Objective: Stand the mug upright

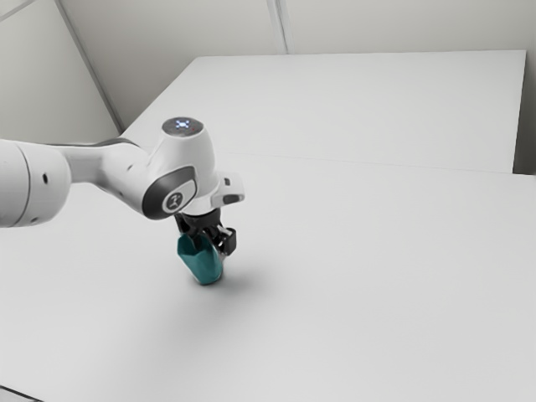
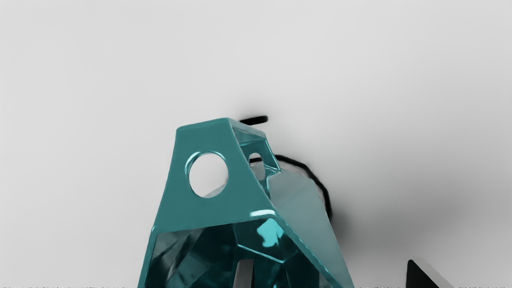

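Mug (image 1: 202, 262) on bench (image 1: 352, 276), mouth up; looks leaning toward exterior view's left. Whether base sits flat, can't tell. My hand (image 1: 214, 244) open astride wall: one finger (image 2: 243, 274) inside mouth, other (image 2: 425, 277) outside, clear of wall. Fits lining up pinch to right it, or letting go after. Either way, next move calls for no sideways shove; inner finger could topple it.

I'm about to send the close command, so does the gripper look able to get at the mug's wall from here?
Yes, probably. The gripper is open, one finger within the mug, the other outside it, and I see nothing else between them but the wall.
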Robot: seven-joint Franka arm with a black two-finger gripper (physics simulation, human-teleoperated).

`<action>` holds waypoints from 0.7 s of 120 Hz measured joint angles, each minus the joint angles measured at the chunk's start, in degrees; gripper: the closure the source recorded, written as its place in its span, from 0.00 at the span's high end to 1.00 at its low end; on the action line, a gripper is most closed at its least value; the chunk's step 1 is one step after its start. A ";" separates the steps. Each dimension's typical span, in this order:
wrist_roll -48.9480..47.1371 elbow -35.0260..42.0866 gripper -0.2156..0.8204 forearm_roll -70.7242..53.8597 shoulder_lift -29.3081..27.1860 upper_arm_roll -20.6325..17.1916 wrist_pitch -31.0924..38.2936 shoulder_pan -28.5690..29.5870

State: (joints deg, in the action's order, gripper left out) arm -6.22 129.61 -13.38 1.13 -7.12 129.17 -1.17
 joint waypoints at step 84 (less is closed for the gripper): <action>0.22 -28.43 0.78 11.33 -4.27 0.13 -26.61 -0.42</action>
State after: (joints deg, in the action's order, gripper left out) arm -6.01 101.18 -2.05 -3.14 -6.99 102.56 -1.59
